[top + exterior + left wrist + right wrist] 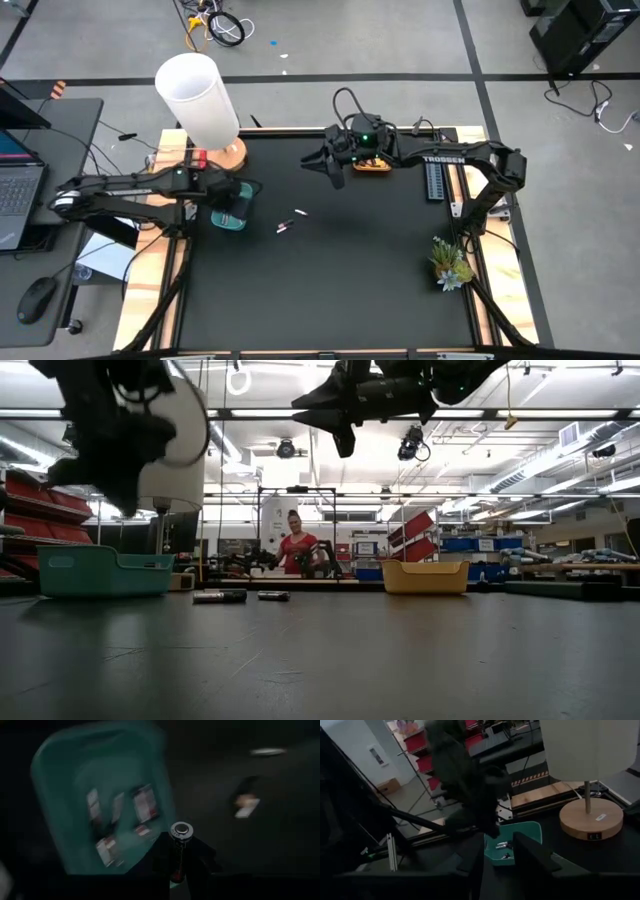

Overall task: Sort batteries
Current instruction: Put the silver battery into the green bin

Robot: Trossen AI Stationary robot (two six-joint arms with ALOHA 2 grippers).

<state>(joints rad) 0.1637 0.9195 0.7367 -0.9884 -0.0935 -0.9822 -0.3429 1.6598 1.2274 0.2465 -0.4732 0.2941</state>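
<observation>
A teal bin [232, 208] at the table's left holds several batteries [145, 802]. My left gripper [178, 857] hangs over the bin's rim, shut on a dark battery [177, 847]. Two loose batteries [300, 212] [282, 228] lie flat on the black mat right of the bin; the low view shows them too [220, 596] [272, 596]. My right gripper [502, 865] hovers high over the far middle of the table, beside an orange bin [372, 163]. It is open with nothing between its fingers. My left gripper pinches the dark battery between its two fingers, slanting steeply down from above. The battery stands end-on between the fingers, and its silver-capped end [180, 829] points up toward the wrist camera. It is lifted clear, above the teal bin's rim [165, 827].
A white lamp [200, 95] on a round wooden base stands at the far left corner, behind the teal bin. A green plant sprig [450, 262] lies at the right edge. A person [297, 545] stands in the room beyond the table. Bare black mat lies toward the near edge.
</observation>
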